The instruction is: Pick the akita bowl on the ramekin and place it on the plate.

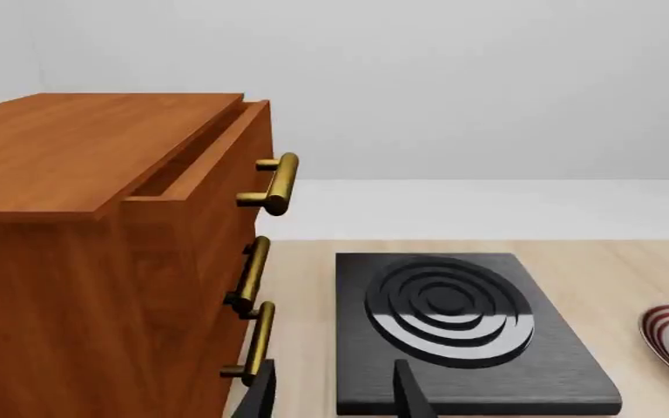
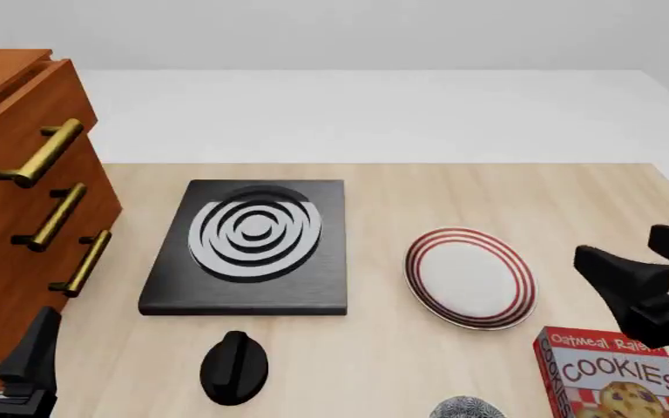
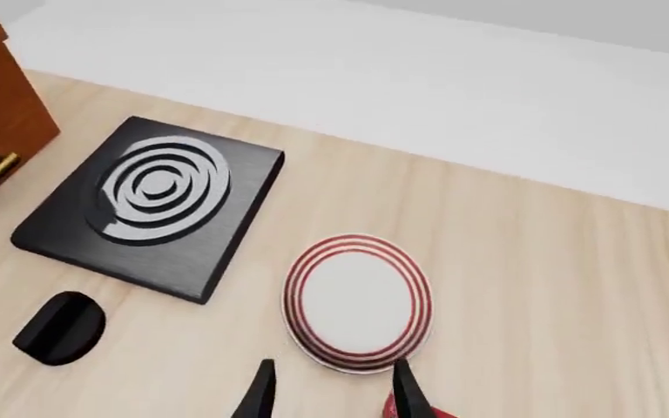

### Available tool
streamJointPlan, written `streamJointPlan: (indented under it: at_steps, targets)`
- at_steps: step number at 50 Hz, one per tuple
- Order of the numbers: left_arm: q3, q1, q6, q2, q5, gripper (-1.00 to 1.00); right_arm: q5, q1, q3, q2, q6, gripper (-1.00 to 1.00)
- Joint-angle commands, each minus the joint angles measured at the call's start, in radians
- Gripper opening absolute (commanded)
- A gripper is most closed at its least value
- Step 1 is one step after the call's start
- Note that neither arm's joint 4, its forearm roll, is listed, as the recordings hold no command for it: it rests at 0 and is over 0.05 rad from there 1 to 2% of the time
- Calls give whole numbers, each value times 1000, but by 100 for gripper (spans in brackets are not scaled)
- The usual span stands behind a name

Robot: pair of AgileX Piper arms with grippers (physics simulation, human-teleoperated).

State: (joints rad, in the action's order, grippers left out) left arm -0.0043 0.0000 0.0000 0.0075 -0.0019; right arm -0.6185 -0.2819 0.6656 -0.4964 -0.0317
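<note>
1. We have not yet reached for the bowl (image 2: pixel 467 407). Only its speckled top shows, at the near edge of the front view, just left of the cookie box (image 2: pixel 613 374). We cannot see the ramekin under it.
2. Our right gripper (image 3: pixel 328 392) hangs to the right of the plate with its fingers apart and nothing between them.
3. Our left gripper (image 1: pixel 332 396) is likewise spread and empty, low beside the drawers (image 1: pixel 91 261), pointing at the black slab (image 1: pixel 462 335).
4. Next, we judge, the right arm must draw back toward us and descend over the bowl.
5. The cookie box stands close on the bowl's right, so room there is tight.
6. The plate is bare, with open table around it; the black knob (image 2: pixel 234 367) lies well to the left.
</note>
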Motion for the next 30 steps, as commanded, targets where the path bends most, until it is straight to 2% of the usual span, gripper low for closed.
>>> streamJointPlan:
  at_steps: [1,3,4,7,8,9,11,12,14,15,18,25,30]
  targets:
    - [0,0,0,0,0,100,-99,-58,27,-147,3,100]
    - [0,0,0,0,0,100,-106,-60,13,-164,6,100]
    - [0,0,0,0,0,100,-107,-58,4,-161,-19,100]
    - [0,0,0,0,0,100,-113,-57,-22,-170,-33,100]
    - [0,0,0,0,0,100,-114,-54,-29,-174,-28,100]
    - [0,0,0,0,0,100,-116,-71,-35,-186,1,100]
    - [0,0,0,0,0,100,-124,-74,-42,-179,8,100]
    - [0,0,0,0,0,100,-127,-99,-42,-191,33,100]
    - [0,0,0,0,0,100,-132,-96,-45,-191,25,100]
    - [0,0,0,0,0,100,-129,-123,-50,-207,63,100]
    - [0,0,0,0,0,100,-120,-140,-80,-223,58,100]
    - [0,0,0,0,0,100,-61,-192,-150,-266,115,100]
    - [0,0,0,0,0,100,-29,-215,-178,-301,134,100]
